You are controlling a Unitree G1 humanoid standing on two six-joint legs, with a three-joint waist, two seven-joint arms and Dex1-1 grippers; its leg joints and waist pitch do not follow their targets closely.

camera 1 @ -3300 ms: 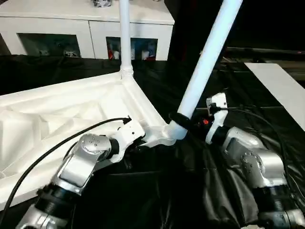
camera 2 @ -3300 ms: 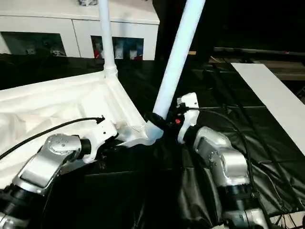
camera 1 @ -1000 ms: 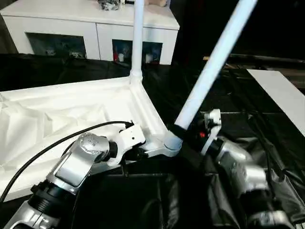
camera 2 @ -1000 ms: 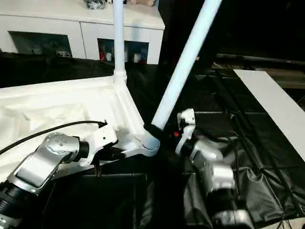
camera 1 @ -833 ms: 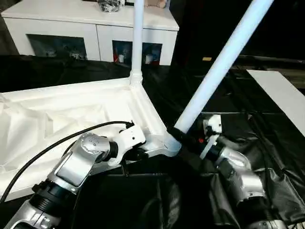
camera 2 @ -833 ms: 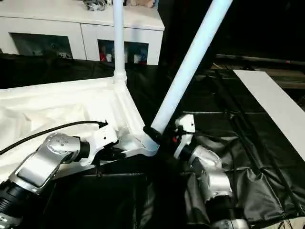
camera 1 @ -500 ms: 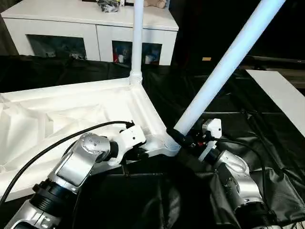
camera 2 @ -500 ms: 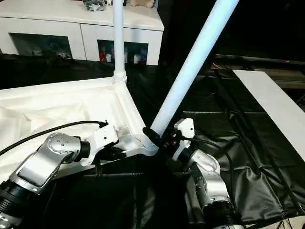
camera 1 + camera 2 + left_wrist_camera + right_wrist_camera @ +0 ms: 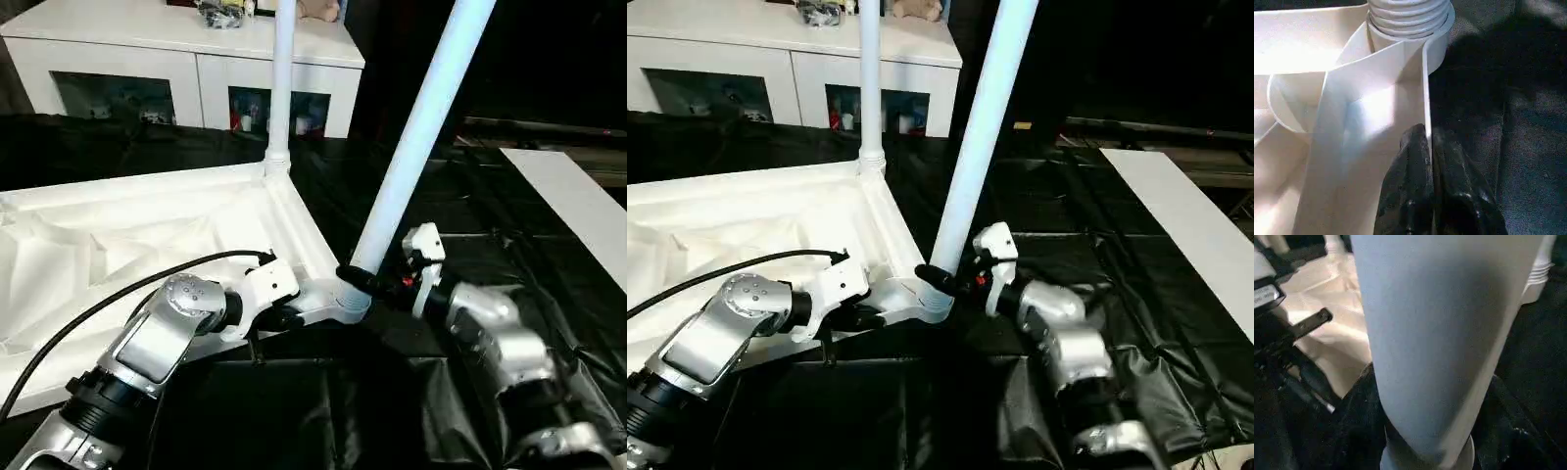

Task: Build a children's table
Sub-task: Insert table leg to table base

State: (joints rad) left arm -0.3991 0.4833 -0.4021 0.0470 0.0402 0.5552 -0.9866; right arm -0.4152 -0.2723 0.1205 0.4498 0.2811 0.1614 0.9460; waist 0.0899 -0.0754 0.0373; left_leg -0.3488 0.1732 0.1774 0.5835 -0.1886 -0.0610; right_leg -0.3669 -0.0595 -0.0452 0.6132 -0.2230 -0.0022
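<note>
The white tabletop (image 9: pixel 118 235) lies underside up on a black sheet. One white leg (image 9: pixel 282 88) stands upright in the far corner socket. A second leg (image 9: pixel 416 127) leans to the right out of the near corner socket (image 9: pixel 348 302). My right gripper (image 9: pixel 364 279) is shut on this leg just above the socket, and its black fingers (image 9: pixel 1352 416) flank the leg (image 9: pixel 1449 333) in the right wrist view. My left gripper (image 9: pixel 1429 142) is shut on the tabletop's thin rim wall (image 9: pixel 1425 88), close to that socket (image 9: pixel 1410 14).
A white cabinet (image 9: pixel 176 59) with dark glass doors stands behind the work. A flat white board (image 9: pixel 578 206) lies at the right on the black sheet (image 9: pixel 323 411). A black cable (image 9: pixel 118 294) arcs over my left forearm.
The near leg has swung back toward upright, its top moving left, after leaning further right. My right arm moved with it. The left gripper stays on the rim.
</note>
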